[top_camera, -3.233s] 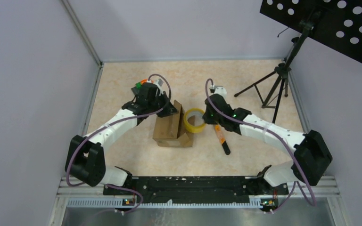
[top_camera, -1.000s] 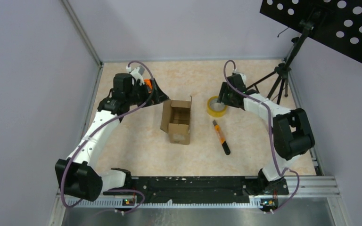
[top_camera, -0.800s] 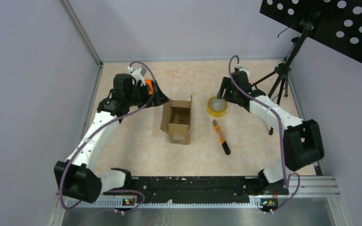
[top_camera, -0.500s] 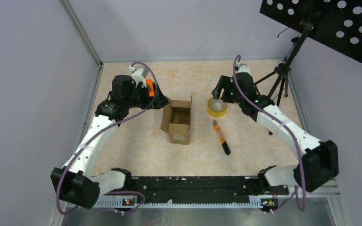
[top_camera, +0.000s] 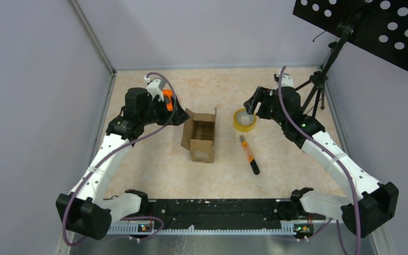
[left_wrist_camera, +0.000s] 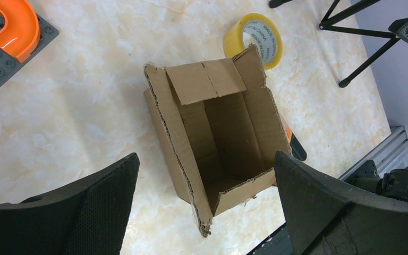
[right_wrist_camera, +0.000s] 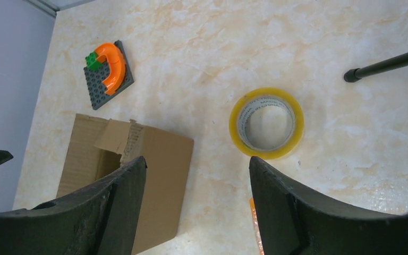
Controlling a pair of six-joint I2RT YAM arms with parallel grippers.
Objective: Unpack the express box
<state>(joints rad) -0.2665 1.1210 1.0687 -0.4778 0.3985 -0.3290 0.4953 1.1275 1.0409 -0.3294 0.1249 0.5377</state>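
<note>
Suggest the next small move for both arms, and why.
Probably pull both arms back toward their bases. The express box lies open and its inside looks empty; the tape roll, cutter and toy plate lie outside it. The left gripper and right gripper are open, holding nothing.

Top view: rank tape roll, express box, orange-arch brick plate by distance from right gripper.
1. The tape roll, close beside the right gripper.
2. The express box, open, mid-table.
3. The brick plate with orange arch, beyond the box, far left.
</note>
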